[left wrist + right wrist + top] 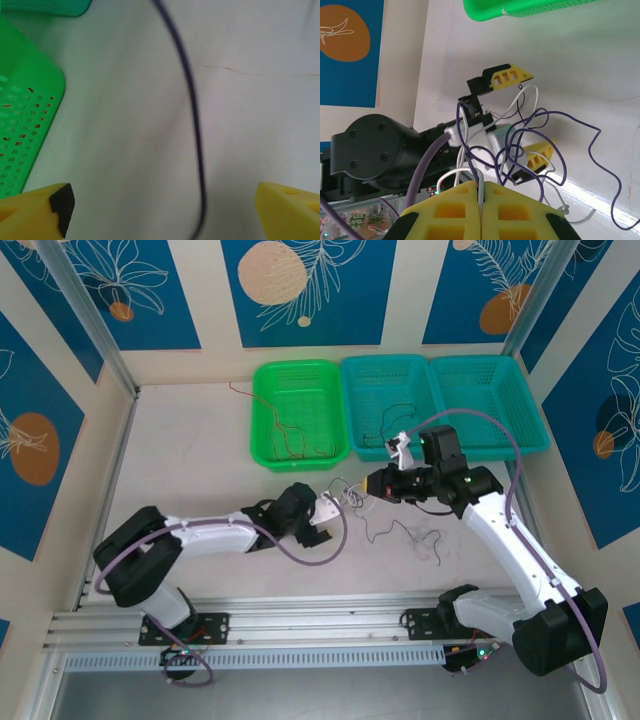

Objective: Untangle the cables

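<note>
**Bench [190, 455]:** pale top, walled at the back and both sides.

**Left arm [200, 535]:** lies low across the bench, reaching toward the middle.

**Green basket [262, 415]:** stands at the back of the bench. Reddish strands [292, 440] lie inside, too fine to count. One more trails on the bench just left of its rim. From the left wrist, only one perforated corner shows.

**Left fingers [328, 508]:** spread wide apart and gripping nothing. From the left wrist, only their yellow tips show at the lower corners. A blurred dark strand runs down between them, both of its ends cut off by the frame.

**Cables [520, 130]:** a tangle of dark purple and white strands hanging between the two sets of fingers. Its loops pass through the gap of the left pair. Individual strands cannot be followed through the knot. From above, it reads as a small pale snarl.

**Right fingers [455, 210]:** pressed together and pinching a white and a purple strand of the cables. Their lower part is cut off by the frame.

**Loose dark strands [400, 533]:** lie on the bench below the right fingers, trailing from the tangle.

**Teal baskets [440, 365]:** two, side by side, right of the green basket. The left one holds a thin dark strand, and the right wrist partly hides its front rim.
</note>
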Tool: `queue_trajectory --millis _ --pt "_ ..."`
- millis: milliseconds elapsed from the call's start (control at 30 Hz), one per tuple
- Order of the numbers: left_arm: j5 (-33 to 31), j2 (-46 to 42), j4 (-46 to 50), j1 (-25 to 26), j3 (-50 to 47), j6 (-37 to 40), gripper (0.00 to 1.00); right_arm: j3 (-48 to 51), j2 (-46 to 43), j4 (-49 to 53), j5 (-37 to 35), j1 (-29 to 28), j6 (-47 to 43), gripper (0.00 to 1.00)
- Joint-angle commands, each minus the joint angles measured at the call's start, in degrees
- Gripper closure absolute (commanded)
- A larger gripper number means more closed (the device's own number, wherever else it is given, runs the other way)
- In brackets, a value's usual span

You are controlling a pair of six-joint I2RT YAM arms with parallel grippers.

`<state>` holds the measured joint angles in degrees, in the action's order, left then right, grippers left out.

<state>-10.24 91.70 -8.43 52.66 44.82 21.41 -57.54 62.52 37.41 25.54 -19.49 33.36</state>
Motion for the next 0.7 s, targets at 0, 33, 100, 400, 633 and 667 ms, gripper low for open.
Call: queue_trajectory --millis 0,33,100,400,633,667 --pt "-6.17 2.42 -6.94 -0.27 2.17 -1.65 0.22 -1.61 -1.73 2.47 1.56 0.73 0.25 1.0" --pt "-6.28 2.56 -7.04 -0.37 2.29 -2.22 0.31 -1.48 -1.94 2.78 1.41 1.13 0.32 1.0" --pt "-5.0 0.78 -7.13 -0.35 1.67 -3.74 0.6 -1.28 -2.13 4.39 -0.45 2.75 0.8 1.0" --pt "1.39 -25.38 -0.92 -3.39 -7.81 -16.59 1.0 8.79 -3.49 7.83 -21.73 12.77 9.49 1.0" --pt "-2.29 -39.44 16.7 -13.69 -7.58 -25.88 1.0 20.84 -5.13 2.54 -20.59 30.25 14.84 1.0" --pt "-2.45 -40.36 18.51 -15.12 -7.26 -26.76 1.0 21.68 -5.04 2.0 -20.15 32.03 14.93 1.0"
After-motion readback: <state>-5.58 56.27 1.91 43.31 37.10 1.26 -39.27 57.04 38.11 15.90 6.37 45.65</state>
